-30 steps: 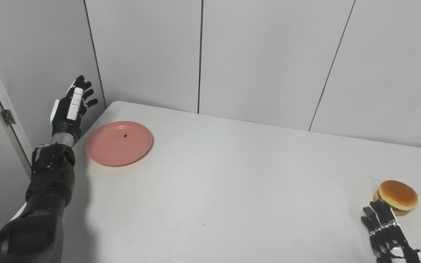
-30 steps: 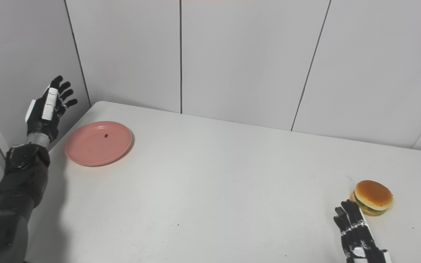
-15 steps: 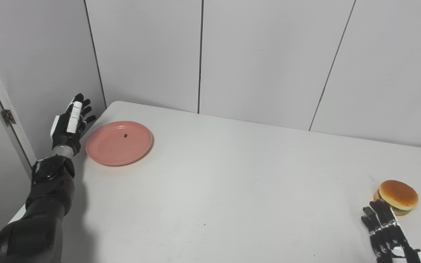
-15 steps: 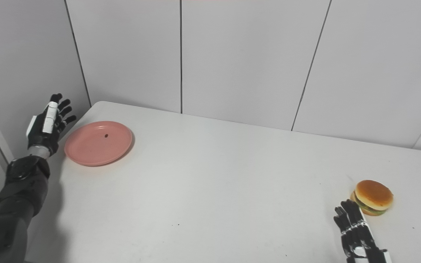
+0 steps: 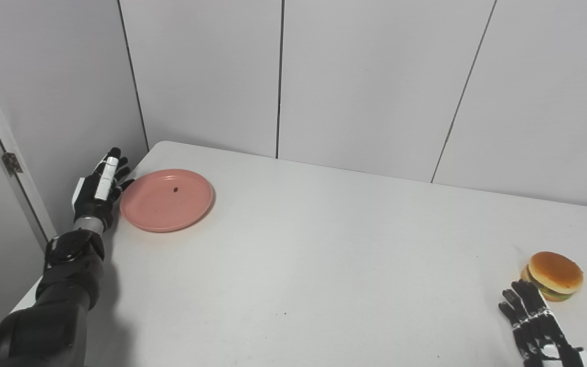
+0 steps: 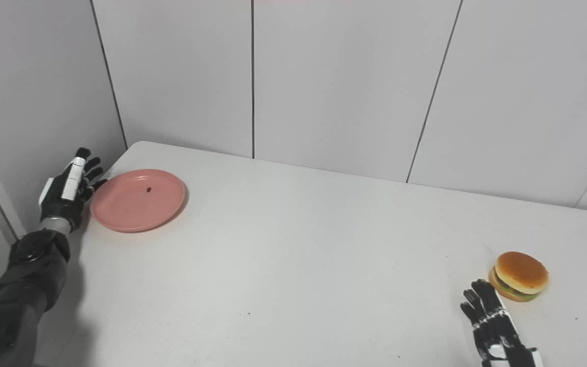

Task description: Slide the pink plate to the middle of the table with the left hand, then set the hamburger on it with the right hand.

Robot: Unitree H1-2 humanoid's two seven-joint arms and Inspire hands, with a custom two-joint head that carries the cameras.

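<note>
White wall panels with thin dark seams back a white table (image 5: 324,255) that fills the lower part of the frame. At the upper left of the tabletop, near its far corner, lies the pink plate (image 5: 166,200), flat, with a small dark speck (image 5: 175,190) on it. The left hand (image 5: 99,191) stands just beside the plate's left rim, at the table's left edge, its black fingers (image 5: 115,162) spread apart and pointing up and away, holding nothing; whether a fingertip touches the rim cannot be told. Its dark arm (image 5: 59,285) rises from the lower left corner of the frame. At the lower right, the hamburger (image 5: 554,276) sits on the table, its brown bun on top and a green layer showing below. The right hand (image 6: 495,329) lies close below and left of it, fingers extended and slightly apart, empty, with a narrow gap to the bun. A door hinge (image 5: 11,162) shows at far left.
</note>
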